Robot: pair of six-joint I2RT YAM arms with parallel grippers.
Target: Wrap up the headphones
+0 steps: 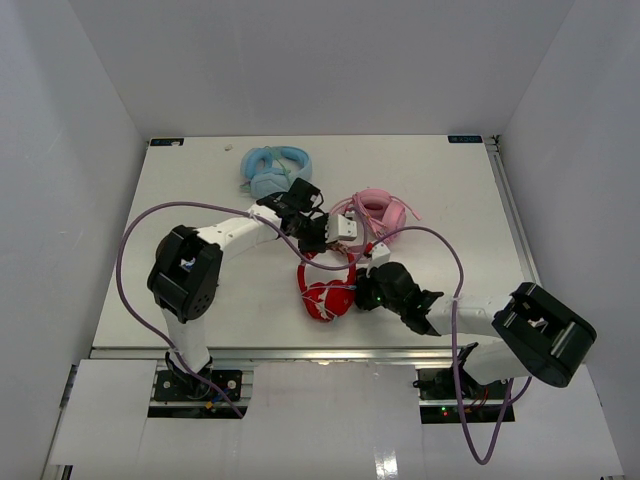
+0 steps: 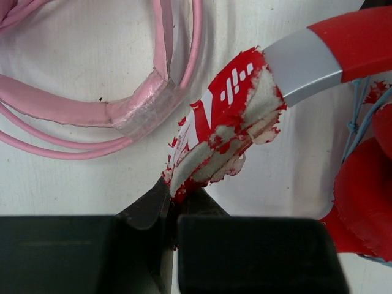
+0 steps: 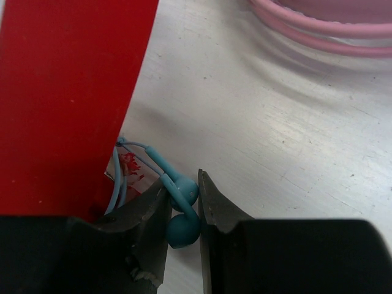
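The red headphones [image 1: 328, 292] lie at the table's middle front. In the left wrist view their red headband [image 2: 361, 40], silver slider [image 2: 303, 66] and one red earcup [image 2: 367, 208] show. My left gripper [image 2: 174, 197] is shut on the torn, peeling red padding [image 2: 214, 141] at the headband's end; it also shows in the top view [image 1: 318, 240]. My right gripper [image 3: 184, 199] is opening around two teal bud-shaped ends [image 3: 184, 223] of the thin pale-blue cable [image 3: 119, 177], right beside the red headband [image 3: 67, 92]. In the top view the right gripper [image 1: 368, 290] sits at the headphones' right side.
Pink headphones [image 1: 375, 212] lie just behind the red ones, close to both grippers; their band and cable show in the left wrist view [image 2: 141, 107] and the right wrist view [image 3: 324, 30]. Light-blue headphones [image 1: 272, 170] lie at the back left. White walls enclose the table.
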